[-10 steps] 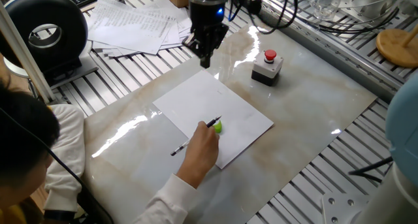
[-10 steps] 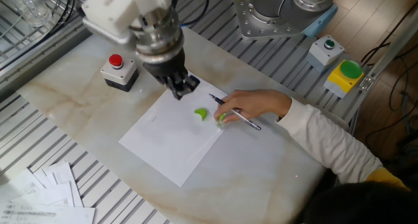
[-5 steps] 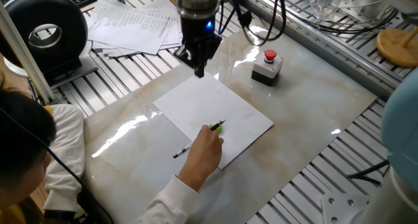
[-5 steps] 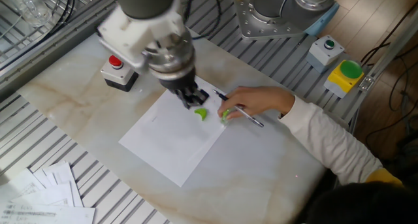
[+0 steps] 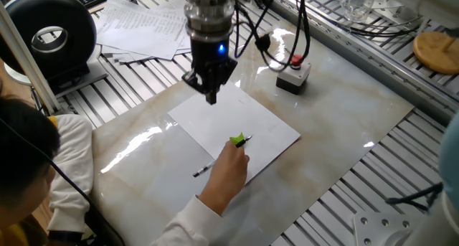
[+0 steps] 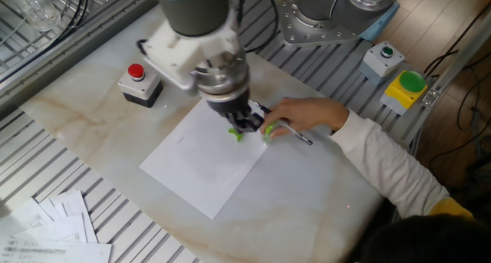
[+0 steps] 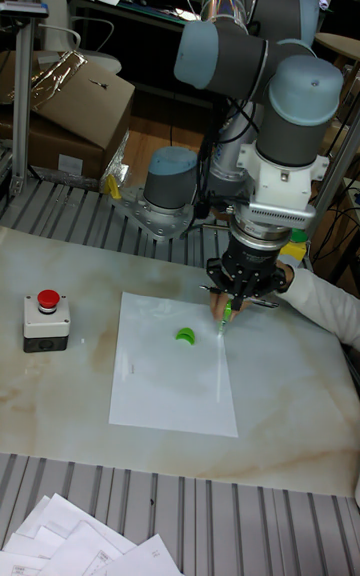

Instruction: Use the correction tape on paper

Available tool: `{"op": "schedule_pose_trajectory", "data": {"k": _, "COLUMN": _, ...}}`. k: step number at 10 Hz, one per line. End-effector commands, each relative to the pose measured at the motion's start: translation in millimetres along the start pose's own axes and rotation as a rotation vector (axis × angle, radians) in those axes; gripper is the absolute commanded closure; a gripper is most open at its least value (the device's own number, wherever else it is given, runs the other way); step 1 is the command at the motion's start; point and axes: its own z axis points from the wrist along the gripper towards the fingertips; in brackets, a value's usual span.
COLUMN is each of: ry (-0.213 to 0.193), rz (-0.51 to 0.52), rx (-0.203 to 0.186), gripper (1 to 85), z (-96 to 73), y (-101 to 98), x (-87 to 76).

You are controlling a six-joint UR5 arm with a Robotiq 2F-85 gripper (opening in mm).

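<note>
The paper (image 5: 215, 124) (image 6: 199, 171) (image 7: 170, 386) lies flat on the marble tabletop. A small green correction tape (image 7: 185, 336) (image 6: 236, 134) rests on its right half. A person's hand (image 5: 228, 167) (image 6: 303, 117) holds a pen at the paper's edge, with a second green bit (image 6: 268, 130) (image 5: 238, 140) at its fingertips. My gripper (image 5: 210, 95) (image 6: 245, 123) (image 7: 232, 304) hangs point-down well above the paper's edge, close beside the hand. Its fingers converge to a tip with nothing between them.
A red push-button box (image 5: 293, 70) (image 6: 138, 83) (image 7: 46, 321) stands beyond the paper. Fanned printed sheets (image 5: 147, 27) (image 7: 90, 546) lie off the marble slab. A yellow box with a green button (image 6: 406, 87) sits by the robot base. The person's arm reaches in from the side.
My gripper has travelled from beside the red button across the paper's corner toward the hand and the green tape, and sits lower. The hand has shifted only slightly.
</note>
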Motion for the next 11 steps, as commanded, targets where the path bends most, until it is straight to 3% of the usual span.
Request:
{"op": "schedule_pose_trajectory", "data": {"k": 1, "ry": 0.019, "rz": 0.003, "rx": -0.009, "gripper": 84.0, "z": 0.5, "y": 7.2, "x": 26.7}}
{"op": "schedule_pose_trajectory", "data": {"k": 4, "ry": 0.010, "rz": 0.004, "rx": -0.021, "gripper": 84.0, "z": 2.8, "y": 8.2, "x": 35.7}}
{"op": "schedule_pose_trajectory", "data": {"k": 6, "ry": -0.006, "rz": -0.073, "rx": 0.021, "gripper": 84.0, "z": 4.4, "y": -4.3, "x": 34.6}}
{"op": "schedule_pose_trajectory", "data": {"k": 7, "ry": -0.010, "rz": -0.113, "rx": 0.022, "gripper": 82.7, "z": 5.6, "y": -7.6, "x": 32.9}}
{"op": "schedule_pose_trajectory", "data": {"k": 8, "ry": -0.009, "rz": -0.153, "rx": 0.041, "gripper": 79.7, "z": 5.8, "y": -15.3, "x": 32.7}}
{"op": "schedule_pose_trajectory", "data": {"k": 11, "ry": -0.005, "rz": -0.253, "rx": 0.072, "gripper": 56.0, "z": 4.1, "y": -26.5, "x": 33.4}}
